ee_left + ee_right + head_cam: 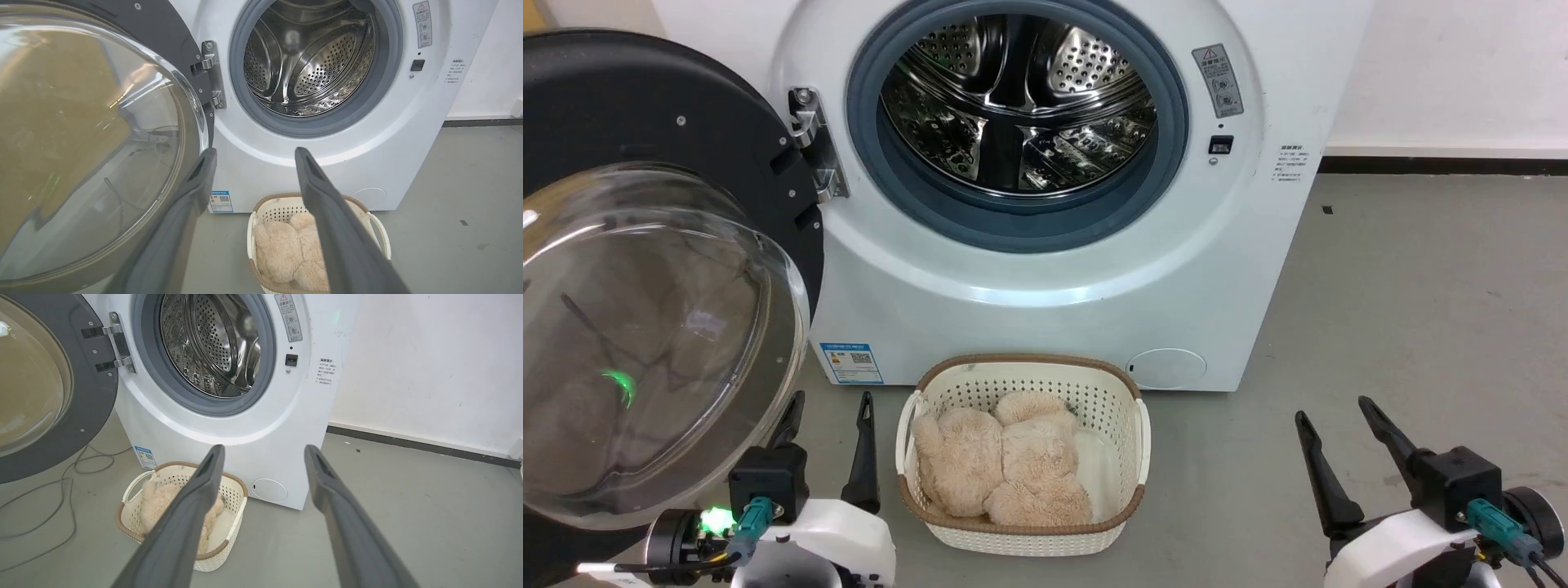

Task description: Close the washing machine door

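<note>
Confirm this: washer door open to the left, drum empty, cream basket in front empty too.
The basket is not empty: the head view shows a fluffy beige plush lying in it. The washing machine door is open to the left and the drum is empty.

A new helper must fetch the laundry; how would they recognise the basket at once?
Find the white front-loading washing machine with its door swung open. On the grey floor just in front of it, below the drum opening, stands the basket. It alone is cream and perforated, with a brown rim and a fluffy beige plush toy inside.
</note>
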Robot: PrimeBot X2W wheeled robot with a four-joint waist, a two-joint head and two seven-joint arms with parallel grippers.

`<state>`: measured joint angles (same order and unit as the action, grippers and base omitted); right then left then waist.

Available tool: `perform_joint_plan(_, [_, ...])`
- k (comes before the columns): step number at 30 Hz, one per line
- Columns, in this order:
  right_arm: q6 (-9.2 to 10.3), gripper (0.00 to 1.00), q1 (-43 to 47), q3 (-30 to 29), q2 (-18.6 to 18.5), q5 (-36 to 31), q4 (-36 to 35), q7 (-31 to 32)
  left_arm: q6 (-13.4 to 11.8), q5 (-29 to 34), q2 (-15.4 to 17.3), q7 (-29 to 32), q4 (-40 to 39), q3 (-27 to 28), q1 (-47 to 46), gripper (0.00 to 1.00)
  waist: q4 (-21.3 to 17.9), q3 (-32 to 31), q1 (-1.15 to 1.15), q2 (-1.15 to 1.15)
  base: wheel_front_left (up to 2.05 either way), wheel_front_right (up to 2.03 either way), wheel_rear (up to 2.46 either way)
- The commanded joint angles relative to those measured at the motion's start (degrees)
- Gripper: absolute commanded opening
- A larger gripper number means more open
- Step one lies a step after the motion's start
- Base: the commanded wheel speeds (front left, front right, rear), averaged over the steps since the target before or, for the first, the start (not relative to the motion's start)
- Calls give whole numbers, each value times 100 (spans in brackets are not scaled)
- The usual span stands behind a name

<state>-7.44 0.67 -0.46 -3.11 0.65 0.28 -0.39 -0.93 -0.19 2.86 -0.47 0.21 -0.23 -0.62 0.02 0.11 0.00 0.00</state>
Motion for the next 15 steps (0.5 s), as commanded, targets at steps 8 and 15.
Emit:
perform_joint_plan(8, [-1,100,3,-97,3,220,-69,-167,-113,-43,0,-155,-166,-17,-81,0,41,19,0,0,0,0,0])
perform_joint_plan(15, [-1,100,11,-152,5,272,-122,-250,-135,-60,5,-239,-413,12,-192,0,147,31,0,0,0,0,0])
